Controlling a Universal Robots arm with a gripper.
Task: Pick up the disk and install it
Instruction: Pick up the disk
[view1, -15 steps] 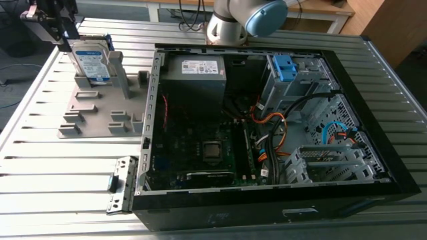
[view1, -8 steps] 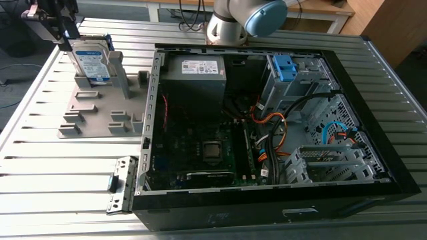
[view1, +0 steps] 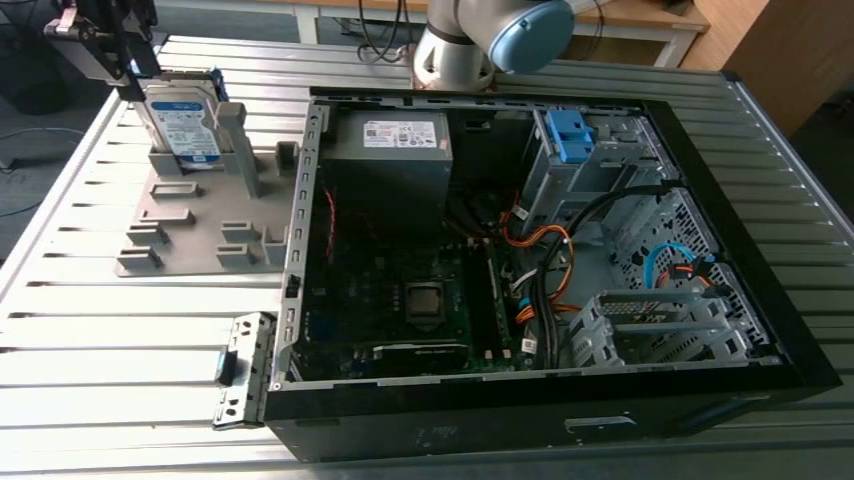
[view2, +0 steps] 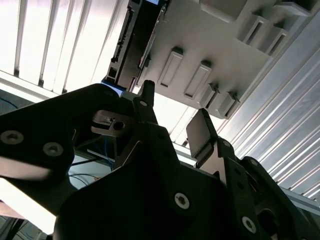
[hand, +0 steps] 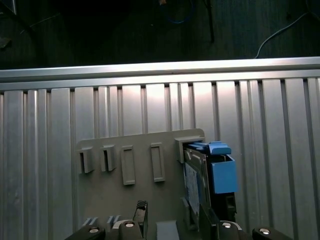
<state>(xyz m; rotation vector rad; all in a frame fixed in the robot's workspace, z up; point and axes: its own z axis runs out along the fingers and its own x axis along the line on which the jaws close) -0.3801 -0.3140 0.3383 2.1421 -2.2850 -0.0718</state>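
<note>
Second wrist view: hand (view2: 173, 104) open, empty.

Table (view1: 107, 330): bare ribbed metal, bright, satin; I note glare on slats.
Rack (view1: 174, 250): grey plastic, matt, smooth.
Disk (view1: 183, 120): silvery metal shell, white-blue label looks like paper, faint gloss. Carrier (hand: 222, 175): blue plastic, smooth.
My gripper (view2: 172, 107): black, matt; fingers (view2: 201, 132) dull dark metal look; screw heads shiny.
Case (view1: 534, 410): black painted metal outside, bare grey perforated sheet inside.
Arm cap (view1: 531, 35): glossy blue plastic.
</note>
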